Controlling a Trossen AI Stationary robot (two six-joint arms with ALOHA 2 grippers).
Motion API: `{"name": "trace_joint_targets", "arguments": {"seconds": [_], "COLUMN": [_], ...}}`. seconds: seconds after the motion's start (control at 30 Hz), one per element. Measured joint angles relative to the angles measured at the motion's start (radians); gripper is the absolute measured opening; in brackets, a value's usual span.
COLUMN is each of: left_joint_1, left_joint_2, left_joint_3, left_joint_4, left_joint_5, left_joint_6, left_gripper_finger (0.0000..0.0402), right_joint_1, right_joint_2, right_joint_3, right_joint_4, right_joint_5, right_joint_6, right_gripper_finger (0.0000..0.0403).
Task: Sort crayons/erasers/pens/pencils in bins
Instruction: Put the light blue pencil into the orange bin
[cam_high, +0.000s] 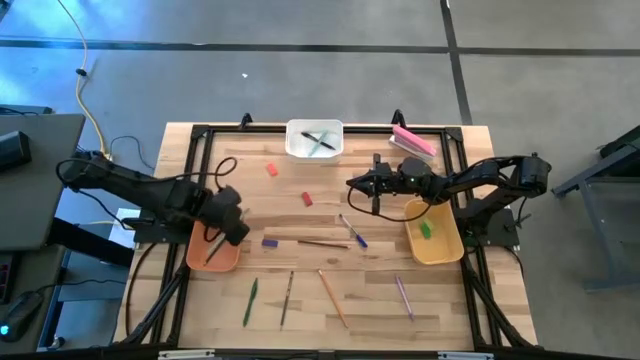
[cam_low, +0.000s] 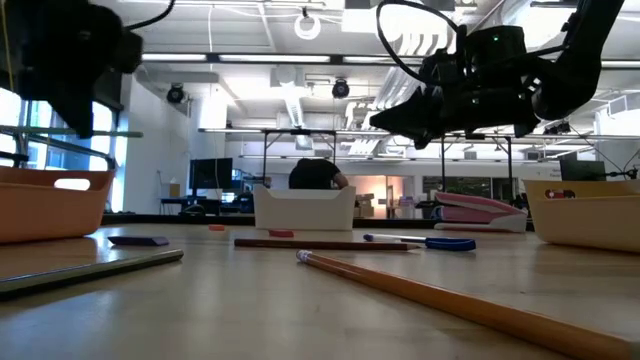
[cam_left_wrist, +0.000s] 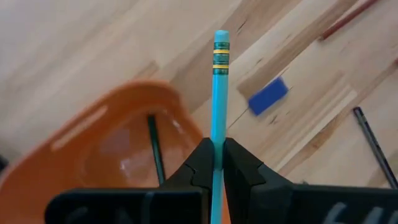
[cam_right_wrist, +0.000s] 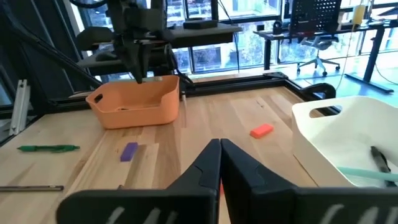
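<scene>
Table (cam_high: 370, 320) comes first as the widest hazard: it is strewn with loose sticks and stubs, so any low sweep by an arm could roll pieces out of reach or off the edge. Next, the two arms. The left gripper (cam_left_wrist: 218, 152) hangs over the far right end of the orange bin (cam_high: 213, 250), its fingers clamped on a teal pencil (cam_left_wrist: 219, 81). The right gripper (cam_high: 372, 195) is raised above the middle of the table beside the yellow bin (cam_high: 433, 235), fingers pressed together; whether they pinch anything I cannot tell. If the right arm reaches across for work near the orange bin, the arms could crowd each other. Then the bin itself: in the left wrist view the pencil's banded end points past the rim towards bare wood, so a release from here could, I judge, bridge the wall, tip out, or knock the light tub askew. A dark pencil (cam_left_wrist: 155, 149) already lies inside and could deflect the newcomer. The grip looks to sit near the middle, yet the long shaft may swing or slide as the fingers part. Smallest, the purple eraser (cam_left_wrist: 268, 96) lies on the table just beyond the bin, where a dropped pencil could strike it and scatter it.
</scene>
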Motion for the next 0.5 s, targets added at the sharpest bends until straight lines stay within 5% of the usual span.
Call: {"name": "trace_joint_targets", "arguments": {"seconds": [0.5], "left_joint_1": [-0.162], "left_joint_2": [-0.042], "left_joint_3": [-0.137], "left_joint_4": [0.012], "left_joint_5": [-0.051], "left_joint_6": [-0.203], "left_gripper_finger": [0.0003], "right_joint_1": [0.000], "right_joint_2": [0.000], "right_joint_3": [0.000], "right_joint_4": [-0.007], "right_joint_5": [0.025], "right_joint_6": [-0.007], "right_gripper_finger": [0.0000]}}
